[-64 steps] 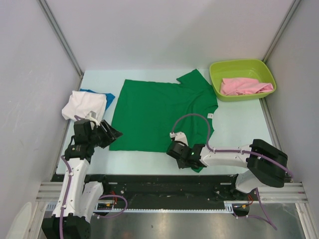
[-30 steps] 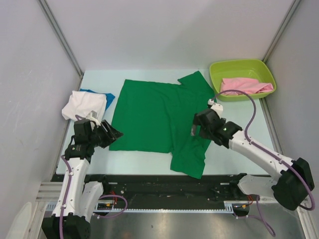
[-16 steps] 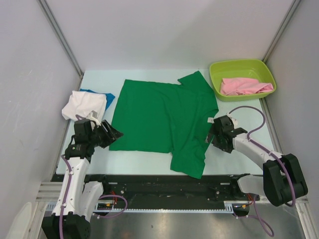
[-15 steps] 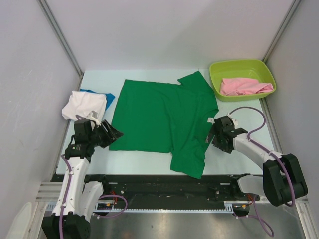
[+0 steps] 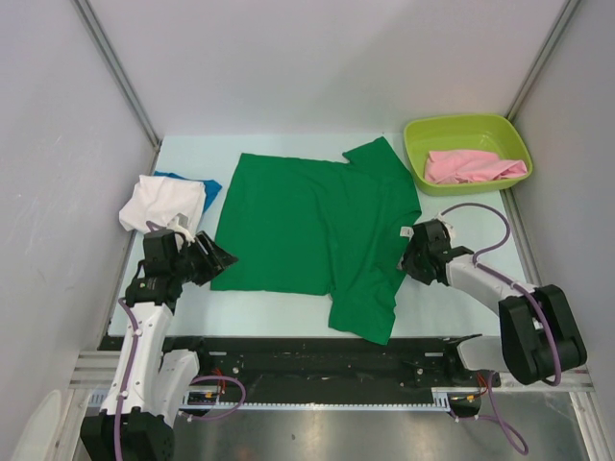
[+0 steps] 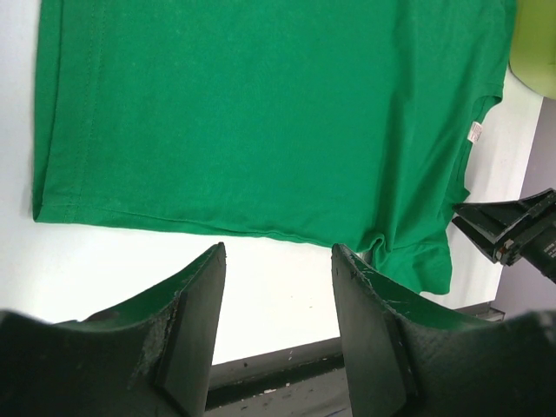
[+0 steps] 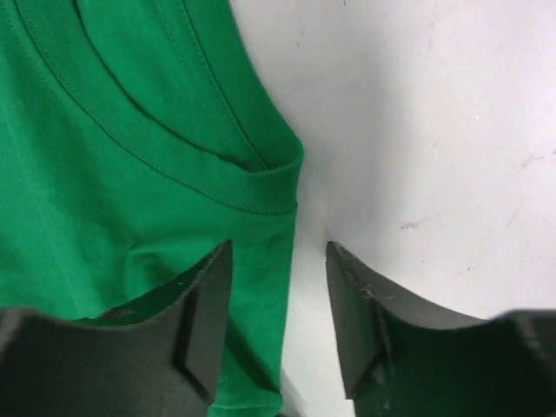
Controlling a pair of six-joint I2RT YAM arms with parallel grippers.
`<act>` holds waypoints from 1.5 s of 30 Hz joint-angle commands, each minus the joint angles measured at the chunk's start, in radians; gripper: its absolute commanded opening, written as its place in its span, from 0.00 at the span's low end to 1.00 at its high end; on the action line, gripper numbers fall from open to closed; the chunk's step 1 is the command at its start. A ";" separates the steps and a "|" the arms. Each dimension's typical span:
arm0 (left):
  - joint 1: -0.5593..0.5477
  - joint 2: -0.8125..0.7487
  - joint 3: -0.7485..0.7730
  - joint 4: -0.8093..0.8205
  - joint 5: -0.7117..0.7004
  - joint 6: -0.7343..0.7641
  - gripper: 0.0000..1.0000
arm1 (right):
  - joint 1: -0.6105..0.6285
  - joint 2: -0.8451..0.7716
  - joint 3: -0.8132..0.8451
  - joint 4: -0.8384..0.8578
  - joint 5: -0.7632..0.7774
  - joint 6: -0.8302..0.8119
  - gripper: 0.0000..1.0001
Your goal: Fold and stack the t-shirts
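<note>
The green t-shirt (image 5: 312, 226) lies spread on the table, its near right part folded toward the front edge. My right gripper (image 5: 407, 257) is open, low at the shirt's right edge; in the right wrist view (image 7: 276, 300) its jaws straddle the shirt's edge (image 7: 261, 252) below the collar (image 7: 174, 148). My left gripper (image 5: 219, 259) is open and empty at the shirt's near left corner; the left wrist view (image 6: 276, 295) shows the shirt (image 6: 261, 113) ahead. A white t-shirt (image 5: 163, 204) lies on a blue one (image 5: 197, 182) at the left. A pink t-shirt (image 5: 471, 167) lies in the tub.
The lime-green plastic tub (image 5: 467, 130) stands at the back right corner. Grey walls enclose the table (image 5: 461, 240) on three sides. The black rail runs along the front edge (image 5: 317, 351).
My right gripper left the shirt's near fold, swung out to the shirt's right edge and came down low there. The near right part of the shirt now lies folded. The left arm has not moved.
</note>
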 commanded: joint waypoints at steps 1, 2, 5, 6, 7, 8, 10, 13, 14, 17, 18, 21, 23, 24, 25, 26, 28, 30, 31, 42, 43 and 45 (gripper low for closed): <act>-0.004 0.000 0.024 0.020 0.028 0.027 0.57 | -0.003 0.063 -0.012 0.054 -0.011 0.014 0.48; -0.005 -0.002 0.026 0.020 0.028 0.027 0.57 | -0.005 0.071 -0.020 0.059 -0.008 0.016 0.44; -0.005 -0.004 0.024 0.020 0.026 0.026 0.57 | -0.005 0.103 -0.023 0.081 -0.005 0.019 0.35; -0.004 -0.002 0.024 0.020 0.025 0.026 0.57 | -0.005 0.109 -0.027 0.091 -0.005 0.019 0.32; -0.005 -0.002 0.026 0.018 0.025 0.026 0.57 | -0.005 0.120 -0.029 0.091 -0.003 0.019 0.29; -0.006 -0.002 0.026 0.018 0.025 0.026 0.57 | -0.005 0.120 -0.029 0.094 -0.001 0.019 0.23; -0.004 -0.005 0.024 0.018 0.025 0.026 0.57 | -0.005 0.124 -0.030 0.091 0.012 0.013 0.17; -0.006 -0.004 0.026 0.017 0.023 0.026 0.57 | -0.009 0.117 -0.029 0.076 0.015 0.013 0.00; -0.006 -0.004 0.026 0.017 0.023 0.026 0.57 | -0.008 0.105 -0.029 0.070 0.017 0.016 0.00; -0.006 -0.005 0.028 0.012 0.023 0.026 0.57 | -0.012 0.074 -0.029 0.018 0.046 0.011 0.00; -0.006 -0.005 0.026 0.013 0.023 0.026 0.57 | -0.028 0.048 -0.030 -0.016 0.058 0.010 0.00; -0.006 -0.010 0.026 0.015 0.020 0.024 0.57 | -0.063 -0.015 -0.029 -0.082 0.083 -0.009 0.00; -0.005 -0.007 0.026 0.015 0.020 0.023 0.57 | -0.081 -0.047 -0.029 -0.119 0.087 -0.021 0.00; -0.004 -0.007 0.026 0.013 0.020 0.023 0.57 | -0.095 -0.073 -0.029 -0.129 0.086 -0.030 0.00; -0.005 -0.004 0.029 0.012 0.017 0.023 0.57 | -0.115 -0.086 -0.029 -0.140 0.087 -0.036 0.00; -0.006 -0.002 0.031 0.012 0.019 0.023 0.57 | -0.124 -0.095 -0.029 -0.157 0.092 -0.041 0.00; -0.006 0.003 0.032 0.012 0.017 0.024 0.57 | -0.149 -0.104 -0.029 -0.162 0.100 -0.062 0.00; -0.006 0.004 0.029 0.021 0.022 0.021 0.57 | -0.161 -0.098 -0.030 -0.156 0.091 -0.079 0.09; -0.004 0.007 0.029 0.023 0.025 0.018 0.57 | -0.164 -0.093 -0.030 -0.148 0.089 -0.087 0.19; -0.004 0.095 0.115 -0.048 0.026 0.073 0.57 | -0.037 -0.234 0.149 -0.212 0.213 -0.156 1.00; -0.005 0.096 0.115 -0.059 0.020 0.070 0.57 | -0.014 -0.256 0.176 -0.252 0.236 -0.154 1.00; -0.004 0.102 0.116 -0.040 0.007 0.070 0.57 | 0.033 -0.319 0.184 -0.258 0.276 -0.163 1.00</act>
